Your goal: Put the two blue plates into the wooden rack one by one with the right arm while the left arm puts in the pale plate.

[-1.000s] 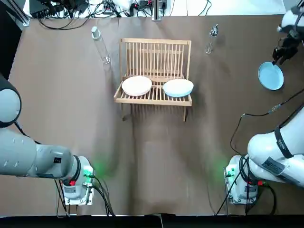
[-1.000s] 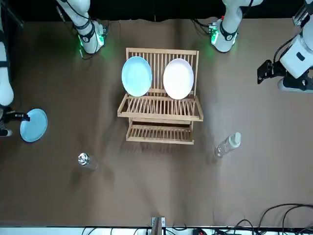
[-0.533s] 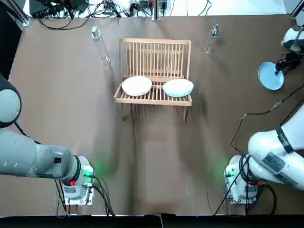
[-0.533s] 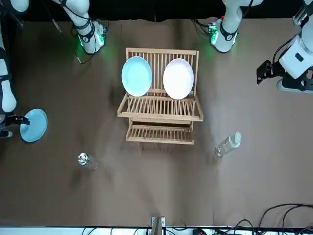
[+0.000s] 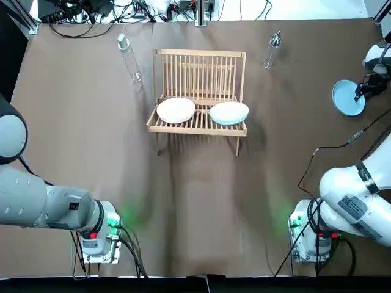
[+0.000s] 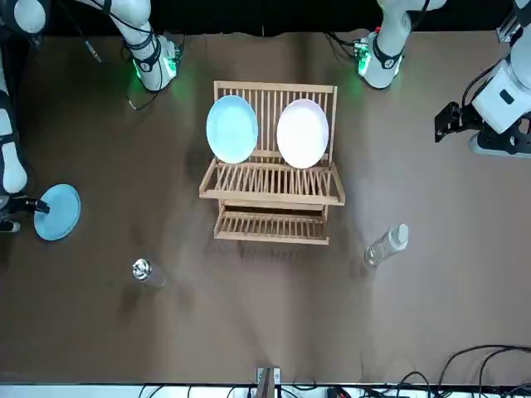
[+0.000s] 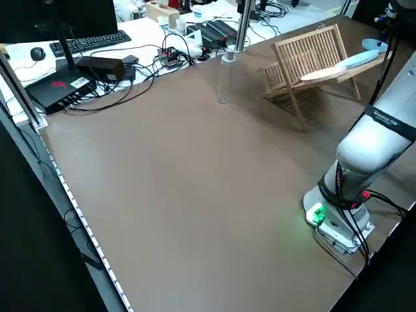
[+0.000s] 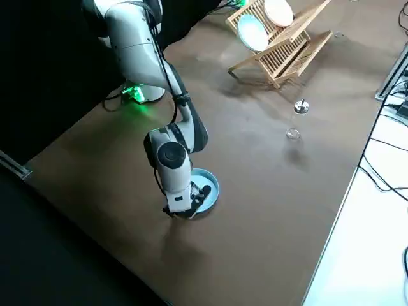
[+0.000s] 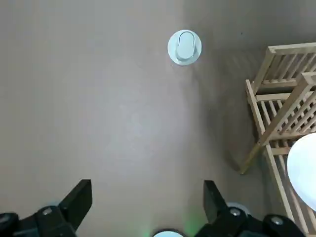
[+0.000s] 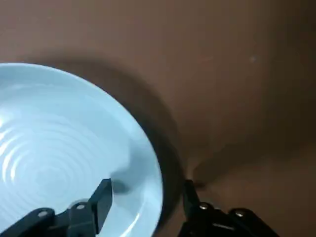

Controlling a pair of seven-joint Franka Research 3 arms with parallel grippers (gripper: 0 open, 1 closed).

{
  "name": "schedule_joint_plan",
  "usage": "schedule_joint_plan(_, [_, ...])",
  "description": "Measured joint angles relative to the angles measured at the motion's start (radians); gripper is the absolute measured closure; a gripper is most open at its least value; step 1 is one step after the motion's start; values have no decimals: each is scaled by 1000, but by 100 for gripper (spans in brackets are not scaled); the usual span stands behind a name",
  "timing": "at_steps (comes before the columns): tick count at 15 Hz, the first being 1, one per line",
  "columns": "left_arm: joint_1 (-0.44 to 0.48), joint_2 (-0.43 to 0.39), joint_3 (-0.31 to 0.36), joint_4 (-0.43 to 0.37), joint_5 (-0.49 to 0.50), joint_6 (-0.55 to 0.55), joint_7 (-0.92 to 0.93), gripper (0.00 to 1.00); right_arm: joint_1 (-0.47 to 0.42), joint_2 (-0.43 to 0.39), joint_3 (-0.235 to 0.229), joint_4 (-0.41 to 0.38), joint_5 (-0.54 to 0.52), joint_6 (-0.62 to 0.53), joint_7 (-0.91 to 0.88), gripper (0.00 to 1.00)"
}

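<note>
A blue plate [image 5: 347, 97] lies flat on the table at the far right, also seen in the front view [image 6: 58, 211]. My right gripper [image 10: 147, 192] is open and low at its rim. One finger [image 10: 104, 191] hangs over the plate [image 10: 59, 148] and the other is outside it, over the table. The wooden rack [image 5: 198, 67] holds the pale plate [image 5: 176, 110] on its left and another blue plate [image 5: 229, 113] on its right, both leaning back. My left gripper [image 9: 146, 197] is open and empty, held high to the left of the rack.
A clear plastic bottle [image 5: 128, 58] stands at the rack's far left. A small glass with a metal top [image 5: 272, 49] stands at its far right. The right plate lies close to the table's right edge. Cables run along the far edge.
My right gripper has moved from beyond the plate toward the robot and now sits at the plate's right rim. The plates, the rack and the left arm have not moved.
</note>
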Motion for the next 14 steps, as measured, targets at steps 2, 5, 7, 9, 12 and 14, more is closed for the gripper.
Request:
schedule_joint_plan(2, [-1, 0, 0, -1, 0, 0, 0, 1, 1, 0, 3, 2, 1, 0, 2, 56])
schedule_joint_plan(5, [-1, 0, 0, -3, 0, 0, 0, 1, 1, 0, 8, 7, 2, -1, 2, 86])
schedule_joint_plan(7, [-1, 0, 0, -3, 0, 0, 0, 1, 1, -11, 24, 14, 18, -15, 0, 95])
schedule_joint_plan(9, [-1, 0, 0, -3, 0, 0, 0, 1, 7, -11, 53, 21, 29, -45, 0, 95])
schedule_joint_plan(12, [-1, 0, 0, -4, 0, 0, 0, 1, 66, -17, 67, 42, 38, -247, 1, 95])
schedule_joint_plan(14, [-2, 0, 0, -4, 0, 0, 0, 1, 95, -39, 70, 60, 39, -389, 1, 96])
